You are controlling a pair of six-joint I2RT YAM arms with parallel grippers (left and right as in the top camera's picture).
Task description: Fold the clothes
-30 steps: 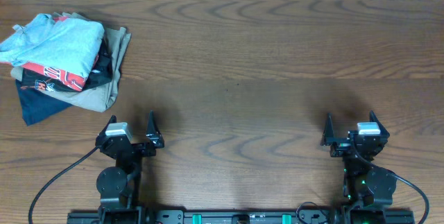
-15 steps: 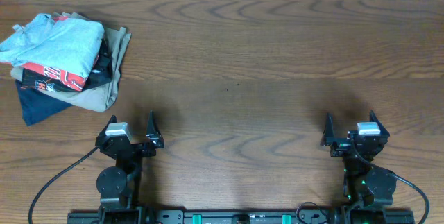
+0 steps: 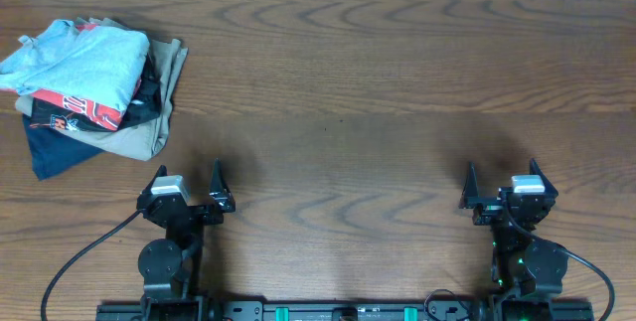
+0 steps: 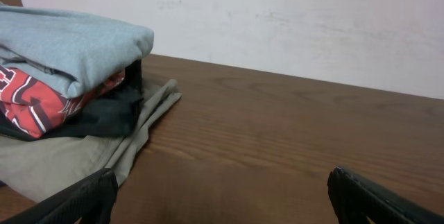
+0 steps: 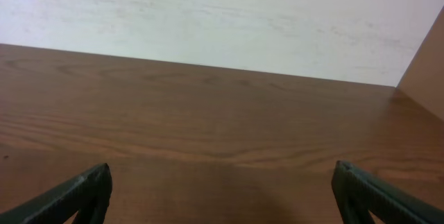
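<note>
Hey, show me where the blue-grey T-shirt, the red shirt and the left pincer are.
blue-grey T-shirt [image 3: 94, 63], overhead view, middle of its top surface.
red shirt [image 4: 28, 102], left wrist view, its exposed edge under the T-shirt.
left pincer [image 3: 188, 170], overhead view, midway between its open fingertips.

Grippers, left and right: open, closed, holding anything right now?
Left black two-finger gripper: open, holding nothing.
Right black two-finger gripper: open, holding nothing.

White lettering shows on the red shirt [image 4: 31, 106], but none of it is legible.
</note>
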